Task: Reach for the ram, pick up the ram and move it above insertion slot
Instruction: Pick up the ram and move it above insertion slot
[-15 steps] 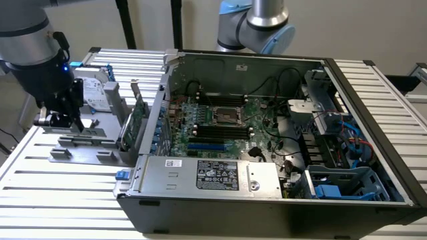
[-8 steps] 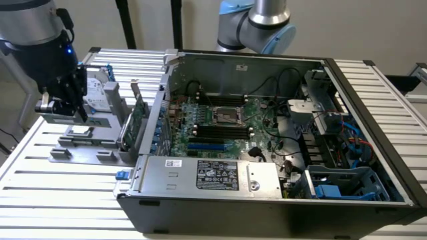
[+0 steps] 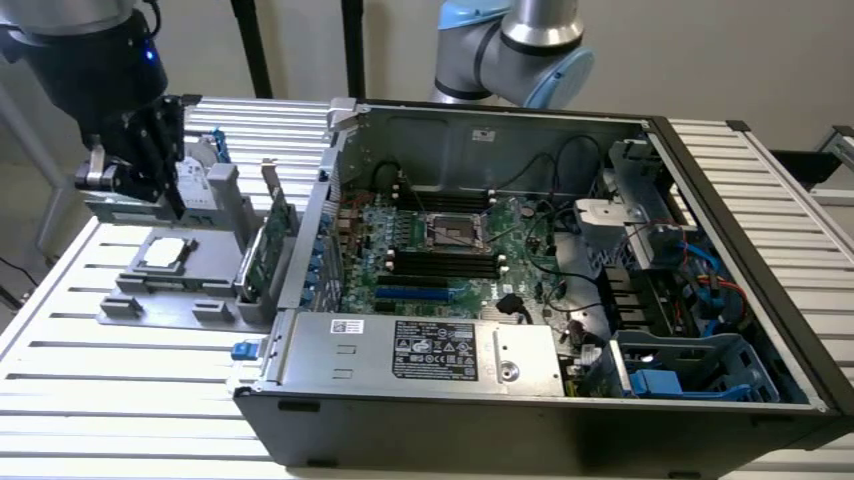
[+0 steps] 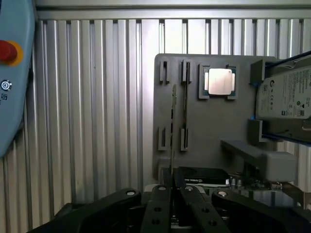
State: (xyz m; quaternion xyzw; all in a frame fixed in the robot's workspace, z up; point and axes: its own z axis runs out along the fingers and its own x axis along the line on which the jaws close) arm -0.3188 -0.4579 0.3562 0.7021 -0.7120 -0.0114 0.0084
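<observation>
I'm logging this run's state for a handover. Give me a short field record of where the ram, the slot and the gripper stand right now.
gripper: over the gray tray, outside the computer case
ram: held in the gripper, lifted above the tray
insertion slot: one of the parallel black slots on the motherboard inside the case, far from the gripper
also on tray: processor chip, hard drive, green card
task state: ram picked up, not yet above the insertion slot

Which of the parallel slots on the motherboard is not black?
The blue slot, shorter than the black insertion slots and lying between them and the labelled power supply.
</observation>
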